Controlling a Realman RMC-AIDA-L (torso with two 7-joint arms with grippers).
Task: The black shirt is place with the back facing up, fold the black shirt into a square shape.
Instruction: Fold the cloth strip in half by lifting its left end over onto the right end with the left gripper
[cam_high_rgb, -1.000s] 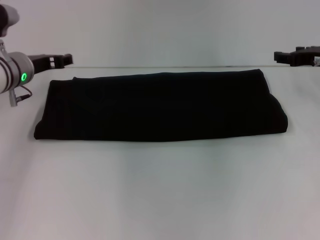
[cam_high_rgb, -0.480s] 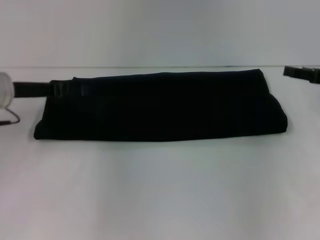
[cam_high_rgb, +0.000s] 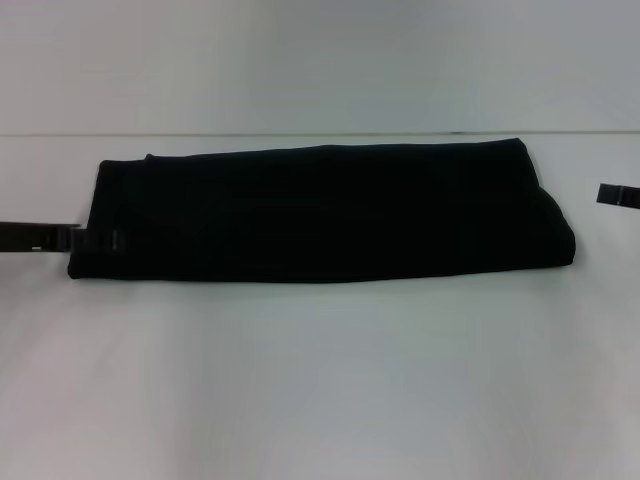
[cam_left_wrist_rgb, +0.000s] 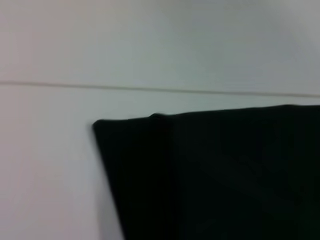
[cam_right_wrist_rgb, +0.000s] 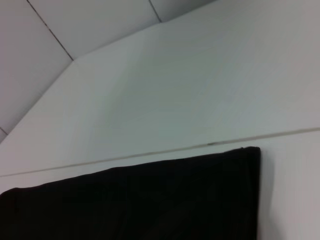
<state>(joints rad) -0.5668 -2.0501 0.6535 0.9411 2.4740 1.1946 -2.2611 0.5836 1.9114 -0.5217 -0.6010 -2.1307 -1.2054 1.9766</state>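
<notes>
Black cloth, one item: the black shirt (cam_high_rgb: 320, 213) is lying across the far half of the white desk (cam_high_rgb: 320, 380), already folded into a long flat band running left to right. No lettering is showing, and neither sleeves nor collar are visible.

Progress, as a judgement: the lengthwise folds appear done; the band is reading far wider than deep, so at least one crosswise fold is likely left before the shape is square.

Left gripper (cam_high_rgb: 88, 239): sitting low at the band's left near corner, touching or just over the cloth edge. How far it is open, or whether it is pinching cloth, I cannot tell.

Right gripper (cam_high_rgb: 618, 194): showing only as a dark tip at the picture's right edge, apart from the band's right end, with bare desk between. Its opening I cannot tell either; nothing is seen in it.

Edges: the left end is looking straight, the right end rounded and slightly thicker, the far edge lying just short of the desk's back line.

Open room: the whole near half of the desk is lying bare, with narrow strips of bare desk flanking both ends.
</notes>
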